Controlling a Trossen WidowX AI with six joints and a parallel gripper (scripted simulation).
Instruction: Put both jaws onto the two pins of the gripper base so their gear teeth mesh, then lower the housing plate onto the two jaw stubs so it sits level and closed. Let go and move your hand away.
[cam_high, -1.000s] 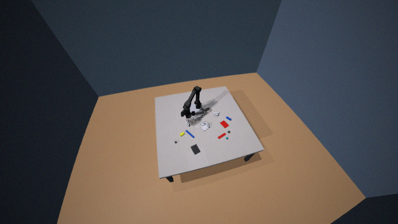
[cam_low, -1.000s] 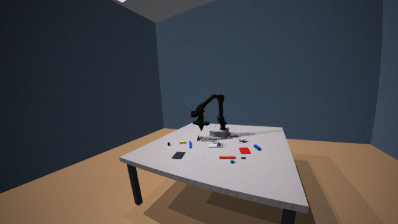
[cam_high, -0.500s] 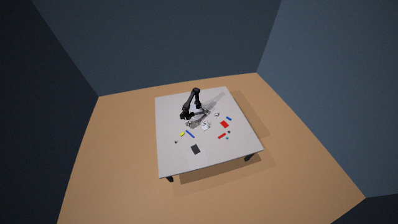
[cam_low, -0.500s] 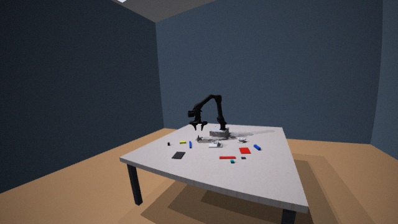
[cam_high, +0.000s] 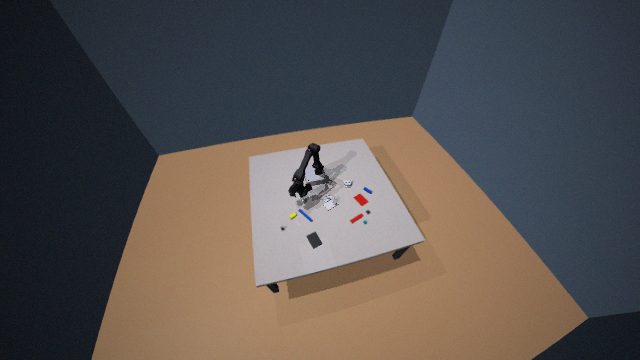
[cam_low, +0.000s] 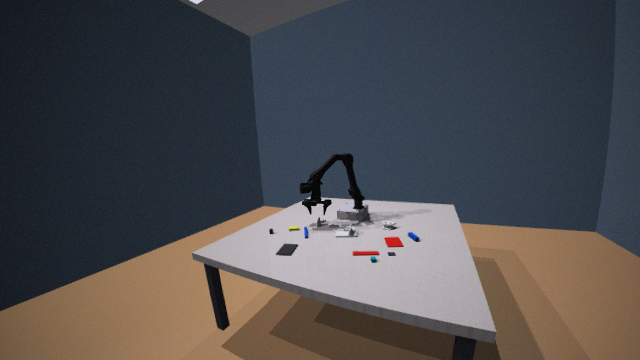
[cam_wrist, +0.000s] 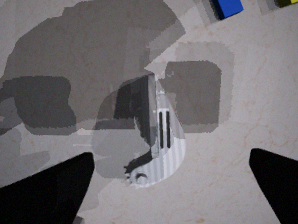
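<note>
A white jaw (cam_wrist: 172, 150) (cam_low: 320, 223) with gear teeth and a round hole at one end lies on the table, its dark inner side turned left in the wrist view. My gripper (cam_wrist: 172, 159) (cam_low: 317, 212) is open wide and empty. It hangs above the jaw, with one finger to each side of it in the wrist view. The white gripper base (cam_high: 329, 205) (cam_low: 344, 235) lies to the right of the jaw in the top and exterior views, with raised white parts on it too small to make out. Another white part (cam_high: 348, 183) (cam_low: 389, 225) lies farther right; which part it is I cannot tell.
A blue bar (cam_high: 305, 215) (cam_low: 306, 232) and a yellow block (cam_high: 293, 216) (cam_low: 294, 228) lie near the jaw. A dark plate (cam_high: 314, 240) (cam_low: 287, 249) lies farther forward. A red plate (cam_high: 361, 200) (cam_low: 393, 242), a red bar (cam_high: 356, 218) (cam_low: 365, 253) and a blue block (cam_high: 368, 190) (cam_low: 413, 236) lie to the right.
</note>
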